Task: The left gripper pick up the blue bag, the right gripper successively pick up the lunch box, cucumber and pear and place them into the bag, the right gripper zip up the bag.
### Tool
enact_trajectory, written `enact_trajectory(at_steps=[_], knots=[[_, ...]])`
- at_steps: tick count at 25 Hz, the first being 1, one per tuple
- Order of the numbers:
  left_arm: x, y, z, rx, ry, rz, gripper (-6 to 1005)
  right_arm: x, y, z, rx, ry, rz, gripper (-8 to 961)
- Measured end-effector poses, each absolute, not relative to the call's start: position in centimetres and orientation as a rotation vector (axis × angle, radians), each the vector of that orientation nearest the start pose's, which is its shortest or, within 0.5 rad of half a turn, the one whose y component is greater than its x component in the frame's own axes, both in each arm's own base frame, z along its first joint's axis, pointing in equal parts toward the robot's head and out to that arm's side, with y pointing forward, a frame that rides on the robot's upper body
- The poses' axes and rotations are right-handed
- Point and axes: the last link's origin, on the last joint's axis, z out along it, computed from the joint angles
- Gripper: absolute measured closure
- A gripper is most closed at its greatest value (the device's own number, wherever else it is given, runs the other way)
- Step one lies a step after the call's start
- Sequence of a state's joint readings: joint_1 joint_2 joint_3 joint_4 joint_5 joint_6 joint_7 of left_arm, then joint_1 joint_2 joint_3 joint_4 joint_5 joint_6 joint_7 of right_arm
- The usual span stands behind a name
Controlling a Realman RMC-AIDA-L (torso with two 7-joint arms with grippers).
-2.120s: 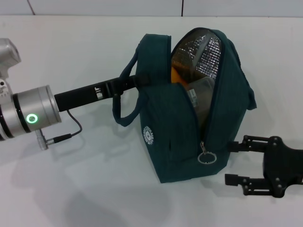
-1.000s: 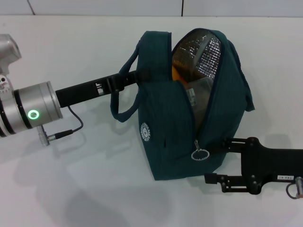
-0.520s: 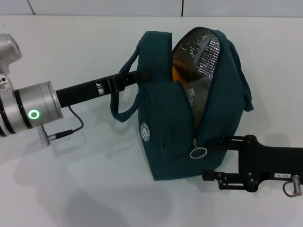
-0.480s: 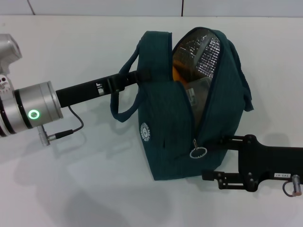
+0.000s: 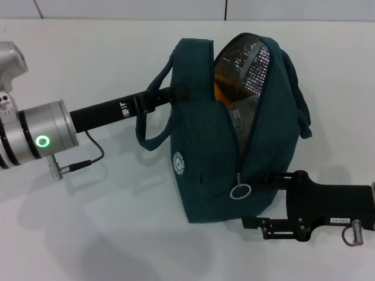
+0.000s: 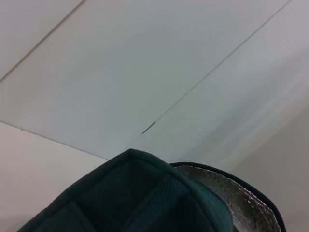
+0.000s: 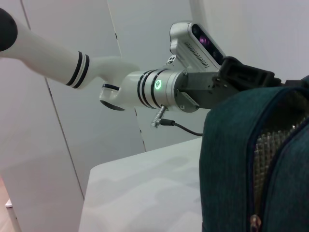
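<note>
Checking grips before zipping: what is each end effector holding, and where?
Left end effector grips the blue bag by its upper side. Right end effector holds nothing.

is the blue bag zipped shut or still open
Open. In the head view the blue bag gapes, showing its silver lining and contents, and the zipper pull ring hangs low on the bag, beside the right end effector.

The blue bag (image 5: 234, 134) is partly behind one right gripper (image 5: 258, 199) finger.

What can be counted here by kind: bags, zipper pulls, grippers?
Blue bag: 1
Zipper pull ring: 1
Grippers: 2, left gripper at the bag's upper side, right gripper beside the zipper's low end
Total: 4
</note>
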State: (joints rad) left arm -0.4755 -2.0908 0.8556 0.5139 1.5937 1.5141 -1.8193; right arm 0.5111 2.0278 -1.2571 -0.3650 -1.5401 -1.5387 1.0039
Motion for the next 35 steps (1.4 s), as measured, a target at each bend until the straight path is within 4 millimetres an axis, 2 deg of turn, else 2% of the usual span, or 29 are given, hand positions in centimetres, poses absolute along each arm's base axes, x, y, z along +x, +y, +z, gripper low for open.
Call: enact_trajectory(at_steps=[31, 35], knots=[[-24.71, 32.48, -1.58, -2.418, -1.394, -1.213, 936, 24.70, 28.43, -6.69, -2.984, 0.278, 0.817, 381], [-24.70, 32.49, -1.57, -2.418, -1.393, -1.213, 936, 24.65, 28.52, -6.70, -2.979, 0.278, 0.817, 477]])
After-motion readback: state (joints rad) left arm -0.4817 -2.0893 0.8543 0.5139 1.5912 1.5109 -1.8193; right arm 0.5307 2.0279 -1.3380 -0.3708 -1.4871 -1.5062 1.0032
